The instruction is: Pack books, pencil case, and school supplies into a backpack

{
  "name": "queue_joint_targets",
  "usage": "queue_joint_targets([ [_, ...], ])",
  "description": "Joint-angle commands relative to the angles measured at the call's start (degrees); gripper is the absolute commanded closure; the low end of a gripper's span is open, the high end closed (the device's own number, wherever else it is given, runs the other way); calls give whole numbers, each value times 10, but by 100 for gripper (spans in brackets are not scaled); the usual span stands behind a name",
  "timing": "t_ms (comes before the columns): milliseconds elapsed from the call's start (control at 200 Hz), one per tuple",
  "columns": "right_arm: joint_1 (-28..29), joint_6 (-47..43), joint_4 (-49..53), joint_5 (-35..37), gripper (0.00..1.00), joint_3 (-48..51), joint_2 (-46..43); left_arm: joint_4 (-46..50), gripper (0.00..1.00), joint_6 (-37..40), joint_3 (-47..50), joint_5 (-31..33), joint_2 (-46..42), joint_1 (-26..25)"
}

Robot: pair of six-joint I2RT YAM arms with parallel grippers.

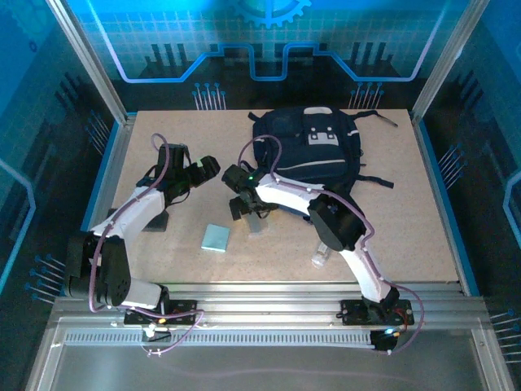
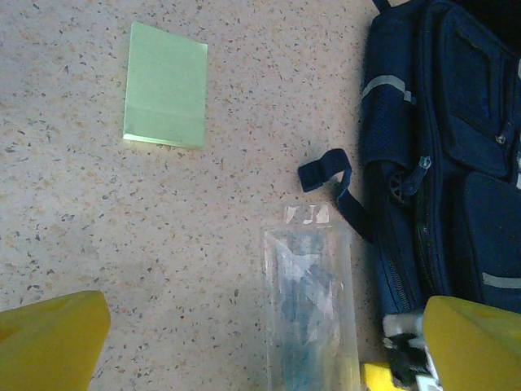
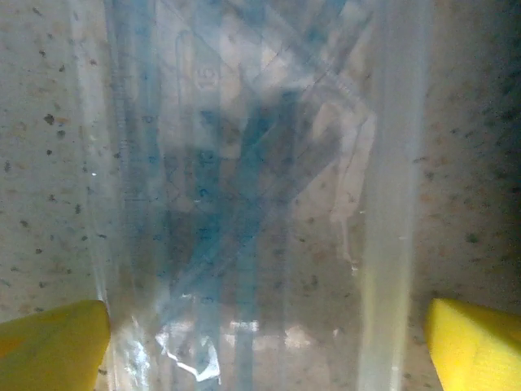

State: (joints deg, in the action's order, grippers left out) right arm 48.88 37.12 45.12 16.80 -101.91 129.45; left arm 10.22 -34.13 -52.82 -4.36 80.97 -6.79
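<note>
Shells: white, smooth, on left arm [image 1: 134,210] and right arm [image 1: 362,265].
Joints [image 1: 332,221]: bulky black housings.
Cables [image 1: 165,160]: thin, purple, looping along each arm.
Bases [image 1: 159,309]: black blocks with small coloured lights.
Fingers [image 2: 49,342]: yellow, rounded, on left gripper [image 2: 260,350] and right gripper [image 3: 260,346].
Wrist light [image 1: 251,173]: green dot, right arm.

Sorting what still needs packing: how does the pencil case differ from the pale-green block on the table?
The pencil case is translucent, bluish contents showing; the pale-green block is opaque and plain. The pencil case is longer and lies beside the backpack; the block lies farther from it. Both lie flat on the table.
</note>
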Motion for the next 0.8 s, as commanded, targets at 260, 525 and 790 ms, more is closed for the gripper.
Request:
queue_joint_targets([
  [260,4,8,15,16,43,16,18,12,1,13,6,4,-29,3],
  [525,2,-20,1,5,67,16,-33,33,1,36,0,10,-42,3],
  [790,-20,-38,-25,-46,87,41,-117,39,1,46,-13,-8,-50,3],
])
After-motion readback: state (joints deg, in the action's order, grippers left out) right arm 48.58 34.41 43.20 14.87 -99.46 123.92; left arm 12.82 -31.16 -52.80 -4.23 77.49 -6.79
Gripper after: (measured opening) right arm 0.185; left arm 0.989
